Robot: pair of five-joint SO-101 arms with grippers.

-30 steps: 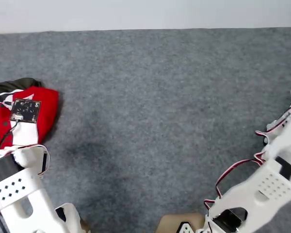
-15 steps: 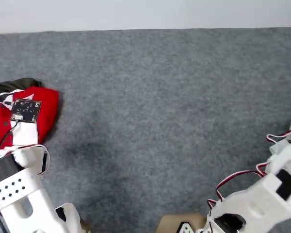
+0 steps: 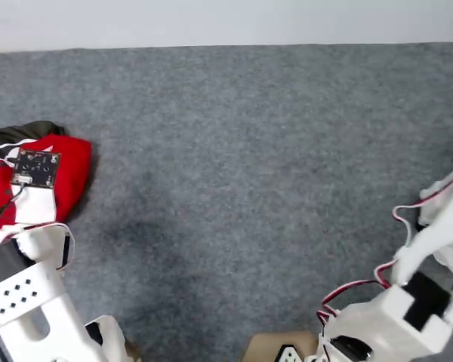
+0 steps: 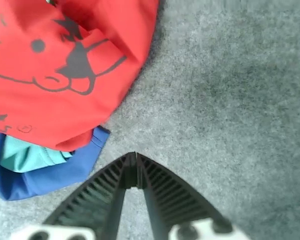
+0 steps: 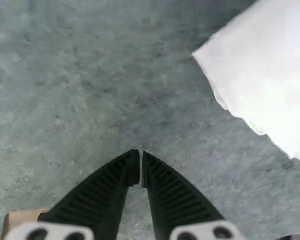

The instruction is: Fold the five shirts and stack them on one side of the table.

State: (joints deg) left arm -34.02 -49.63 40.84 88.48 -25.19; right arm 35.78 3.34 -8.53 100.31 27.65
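Two white arms are standing at a table under a grey felt table cover (image 3: 249,151), and we are placing everything from the red shirt (image 4: 65,65) of soft fabric with a black cartoon drawing on it. The left arm (image 3: 23,294) is reaching right up beside the red shirt. The left gripper (image 4: 136,170) is hanging over bare felt just off its edge, black ribbed jaws pressed together and gripping nothing. A blue shirt (image 4: 45,175) is lying directly beneath the red shirt with one corner poking out, and some turquoise fabric (image 4: 25,157) is showing between them. A dark shirt (image 3: 23,132) is peeking out behind the red shirt. Well apart from the red shirt, the right arm (image 3: 408,309) is holding the right gripper (image 5: 140,167) over the felt, jaws closed and empty. A white cloth (image 5: 265,75) is lying near its tips, not touching them.
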